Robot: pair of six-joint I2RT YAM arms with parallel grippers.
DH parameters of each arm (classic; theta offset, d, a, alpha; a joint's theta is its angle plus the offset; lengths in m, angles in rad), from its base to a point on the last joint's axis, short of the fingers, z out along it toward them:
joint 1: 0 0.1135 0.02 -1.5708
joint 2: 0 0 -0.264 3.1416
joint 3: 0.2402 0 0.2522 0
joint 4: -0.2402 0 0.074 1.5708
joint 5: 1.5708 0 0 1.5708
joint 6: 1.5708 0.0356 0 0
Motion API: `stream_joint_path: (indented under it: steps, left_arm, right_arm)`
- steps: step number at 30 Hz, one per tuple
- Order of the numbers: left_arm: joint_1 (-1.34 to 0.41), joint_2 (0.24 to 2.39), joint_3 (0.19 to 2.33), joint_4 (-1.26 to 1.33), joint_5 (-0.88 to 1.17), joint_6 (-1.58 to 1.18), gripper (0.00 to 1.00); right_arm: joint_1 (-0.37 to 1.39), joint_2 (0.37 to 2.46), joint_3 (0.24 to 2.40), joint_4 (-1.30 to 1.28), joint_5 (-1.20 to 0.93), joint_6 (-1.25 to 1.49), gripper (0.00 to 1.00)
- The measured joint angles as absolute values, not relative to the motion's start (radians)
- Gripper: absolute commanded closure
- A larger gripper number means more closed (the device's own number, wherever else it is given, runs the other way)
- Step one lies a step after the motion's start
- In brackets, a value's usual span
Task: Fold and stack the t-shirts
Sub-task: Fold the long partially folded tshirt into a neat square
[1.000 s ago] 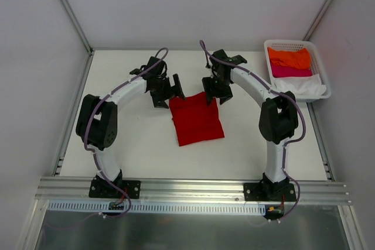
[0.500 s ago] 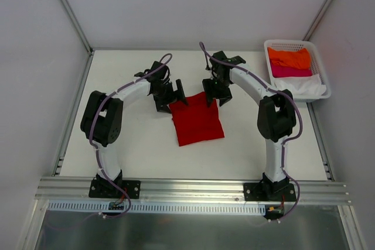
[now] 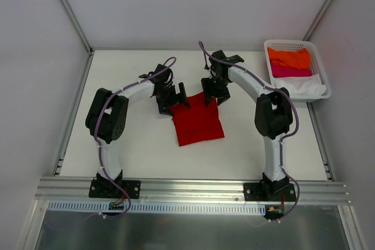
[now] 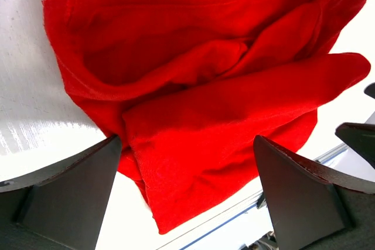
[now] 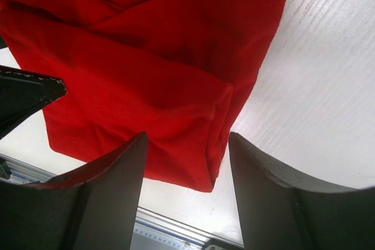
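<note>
From the overhead camera I see the red shirt (image 3: 196, 120) lying folded into a rough square near the middle of the table (image 3: 140, 144), turned a little off square. My left claw (image 3: 173, 100) sits at the shirt's 11 o'clock corner and my right claw (image 3: 214, 98) at its 1 o'clock corner, both low over the far edge of the cloth.

On the left wrist camera the fingers (image 4: 70, 185) stand wide apart, with a rumpled, layered end of the shirt lying between them on the table; nothing is pinched. On the right wrist camera the fingers (image 5: 263, 203) are likewise spread, a folded corner of the shirt lying between them, not clamped. I cannot tell whether either claw touches the cloth.

At the table's 2 o'clock corner stands the white basket (image 3: 296, 44). Inside it an orange shirt (image 3: 290, 58) lies at the far end, a pink shirt (image 3: 290, 71) just beside it, and a white shirt (image 3: 304, 88) at the near end.
</note>
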State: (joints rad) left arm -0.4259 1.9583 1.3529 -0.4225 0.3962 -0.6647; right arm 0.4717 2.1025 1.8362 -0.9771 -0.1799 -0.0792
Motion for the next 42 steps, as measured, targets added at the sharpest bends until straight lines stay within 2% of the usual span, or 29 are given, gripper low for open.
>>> stream_joint_path:
  steps: [6,14,17,19,22,23,24,26,29,30,31,42]
  left_arm:
    - [-0.426,1.959,1.353,-0.421,0.39,-0.662,0.07]
    - [-0.426,1.959,1.354,-0.416,0.382,-0.659,0.21]
    - [-0.426,1.959,1.362,-0.416,0.382,-0.658,0.25]
    - [-0.426,1.961,1.372,-0.416,0.382,-0.657,0.27]
    - [-0.426,1.964,1.387,-0.415,0.382,-0.656,0.4]
    - [-0.426,1.964,1.39,-0.414,0.382,-0.653,0.45]
    - [-0.426,1.965,1.392,-0.414,0.382,-0.651,0.54]
    - [-0.426,1.971,1.398,-0.413,0.383,-0.646,0.66]
    - [-0.426,1.983,1.399,-0.408,0.383,-0.642,0.78]
    - [-0.426,1.987,1.399,-0.408,0.384,-0.641,0.93]
    - [-0.426,1.988,1.399,-0.408,0.384,-0.641,0.96]
    - [-0.426,1.979,1.398,-0.413,0.348,-0.639,1.0]
  right_arm:
    - [0.469,2.14,1.861,-0.975,-0.202,-0.079,0.41]
    - [0.467,2.175,1.876,-0.973,-0.215,-0.079,0.44]
    - [0.466,2.187,1.876,-0.973,-0.217,-0.079,0.49]
    - [0.464,2.189,1.876,-0.973,-0.218,-0.08,0.59]
    - [0.461,2.189,1.876,-0.973,-0.22,-0.083,0.76]
    - [0.46,2.189,1.876,-0.973,-0.221,-0.081,0.8]
    - [0.459,2.19,1.876,-0.973,-0.223,-0.081,0.9]
    - [0.457,2.19,1.876,-0.972,-0.223,-0.081,1.0]
    - [0.455,2.196,1.876,-0.971,-0.225,-0.08,1.0]
    - [0.454,2.201,1.876,-0.969,-0.225,-0.08,0.99]
    - [0.453,2.204,1.876,-0.968,-0.225,-0.08,1.0]
    - [0.451,2.218,1.903,-0.966,-0.213,-0.08,0.99]
